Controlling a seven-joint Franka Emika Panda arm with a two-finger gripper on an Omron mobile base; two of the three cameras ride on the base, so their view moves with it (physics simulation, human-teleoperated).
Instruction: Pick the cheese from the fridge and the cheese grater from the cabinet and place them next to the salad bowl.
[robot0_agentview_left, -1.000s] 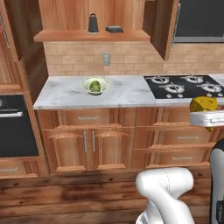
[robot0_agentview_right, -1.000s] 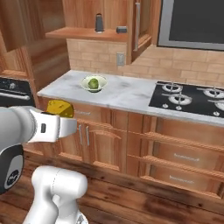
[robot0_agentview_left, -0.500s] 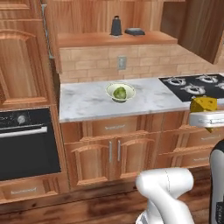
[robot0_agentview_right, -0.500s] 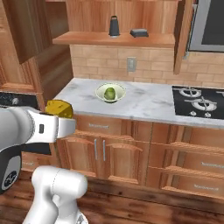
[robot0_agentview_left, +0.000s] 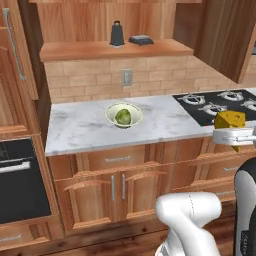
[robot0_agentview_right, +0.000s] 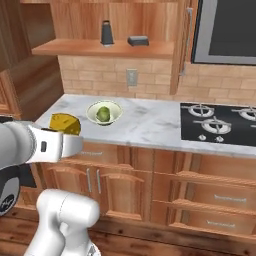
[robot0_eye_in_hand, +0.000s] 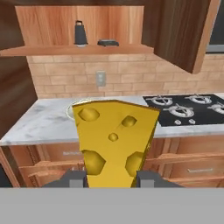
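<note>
Cheese: the cheese (robot0_eye_in_hand: 114, 142) is sitting upright between the two fingers of the gripper (robot0_eye_in_hand: 111, 178), which is pinching it from both sides; in the base views the wedge (robot0_agentview_left: 230, 120) (robot0_agentview_right: 65, 123) is riding in the air in front of the lower cabinets, off the counter.
Salad bowl: the salad bowl (robot0_agentview_left: 113, 111) (robot0_agentview_right: 93, 108) is resting on the marble counter (robot0_agentview_left: 80, 127) (robot0_agentview_right: 150, 127) with a green lettuce head (robot0_agentview_left: 123, 116) inside (partly hidden behind the wedge in the hand view).
Cheese grater: the cheese grater (robot0_agentview_left: 117, 34) (robot0_agentview_right: 106, 33) (robot0_eye_in_hand: 80, 34) is standing upright on the open cabinet (robot0_agentview_left: 100, 50) (robot0_agentview_right: 90, 48) shelf above the counter, near a flat dark scale (robot0_agentview_left: 141, 39) (robot0_agentview_right: 137, 40).
Room: a black stove (robot0_agentview_left: 220, 102) (robot0_agentview_right: 220, 122) is lying to the right of the bowl; a wall outlet (robot0_agentview_left: 126, 77) is showing on the brick backsplash; a black oven (robot0_agentview_left: 20, 175) is sitting at the left.
Arm: the white forearm (robot0_agentview_right: 30, 145) is reaching level toward the counter, holding the wedge at about counter height.
</note>
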